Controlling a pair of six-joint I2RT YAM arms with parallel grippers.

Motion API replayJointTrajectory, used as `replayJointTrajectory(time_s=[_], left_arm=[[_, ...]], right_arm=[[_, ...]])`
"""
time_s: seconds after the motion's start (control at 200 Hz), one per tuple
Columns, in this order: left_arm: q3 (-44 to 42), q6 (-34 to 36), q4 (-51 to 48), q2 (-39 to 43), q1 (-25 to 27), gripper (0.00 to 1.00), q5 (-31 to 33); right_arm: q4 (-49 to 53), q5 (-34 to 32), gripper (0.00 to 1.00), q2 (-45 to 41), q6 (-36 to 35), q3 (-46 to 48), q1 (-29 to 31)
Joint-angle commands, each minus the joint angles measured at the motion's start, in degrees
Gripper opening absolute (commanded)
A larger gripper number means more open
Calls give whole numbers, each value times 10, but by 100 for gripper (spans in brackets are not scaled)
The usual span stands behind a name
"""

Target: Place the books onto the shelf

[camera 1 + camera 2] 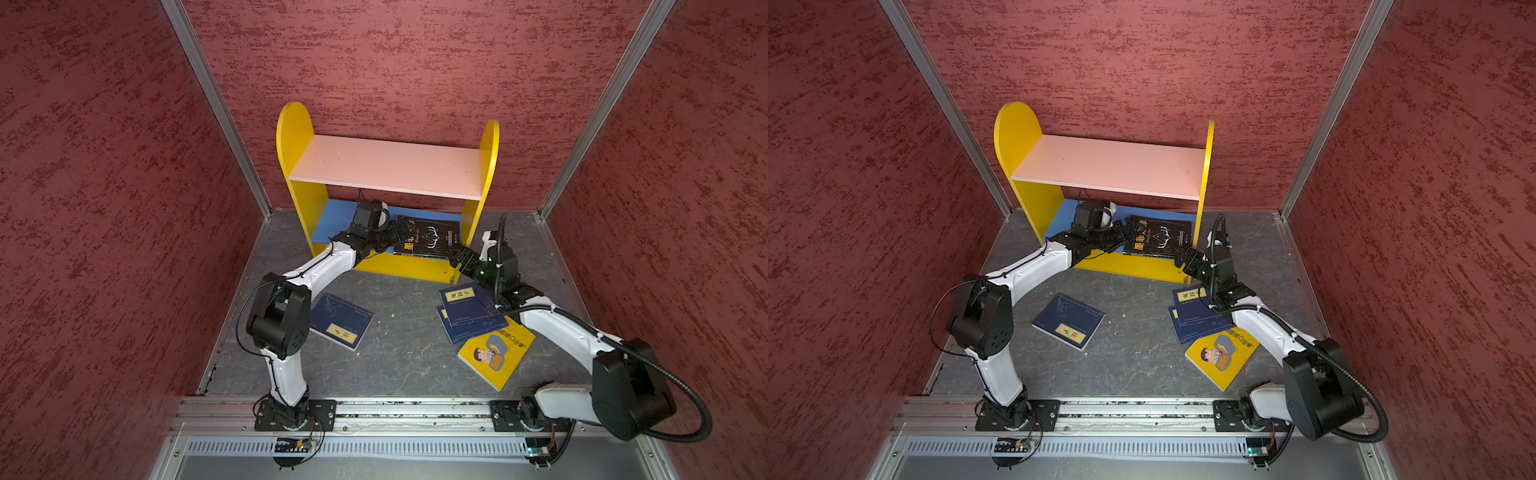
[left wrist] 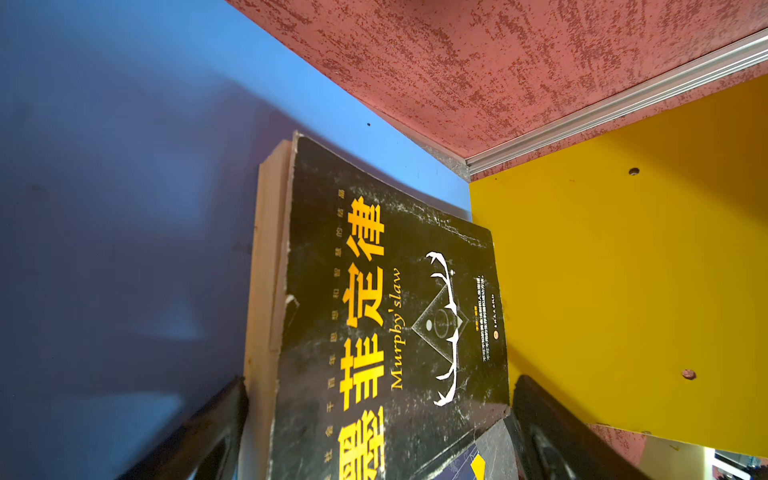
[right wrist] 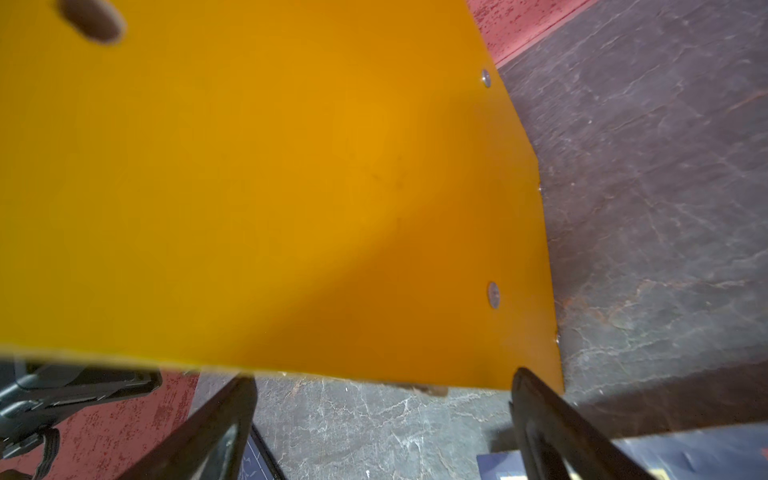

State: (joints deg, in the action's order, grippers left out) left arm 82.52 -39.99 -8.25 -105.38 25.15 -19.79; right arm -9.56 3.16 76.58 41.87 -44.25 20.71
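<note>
Black book (image 1: 432, 239) lies centre frame on the shelf's (image 1: 296, 137) blue lower board (image 1: 334, 220), its near edge at the front lip. Left gripper (image 1: 394, 237), jaws spread wide, straddles its corner unclamped; a crooked retreat could drag it off. Right gripper (image 1: 456, 255), also open, sits close to the right-hand side panel (image 1: 488, 166) and might knock it. Navy books (image 1: 338, 320) and a yellow book (image 1: 494, 353) lie on the floor (image 1: 407, 332) below.
</note>
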Motion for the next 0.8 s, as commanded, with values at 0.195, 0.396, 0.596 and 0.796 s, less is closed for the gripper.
replayJointTrajectory(time_s=[0.195, 0.396, 0.596, 0.796], left_arm=[[19, 7, 30, -20, 2, 99, -56], [23, 4, 47, -27, 3, 99, -69], [32, 0, 57, -37, 3, 99, -80], [33, 1, 62, -38, 3, 99, -82]], right_arm=[[1, -4, 94, 12, -9, -24, 13], [-1, -5, 94, 11, -5, -21, 16], [2, -6, 94, 14, -5, -23, 17], [3, -8, 94, 15, -5, -21, 17]])
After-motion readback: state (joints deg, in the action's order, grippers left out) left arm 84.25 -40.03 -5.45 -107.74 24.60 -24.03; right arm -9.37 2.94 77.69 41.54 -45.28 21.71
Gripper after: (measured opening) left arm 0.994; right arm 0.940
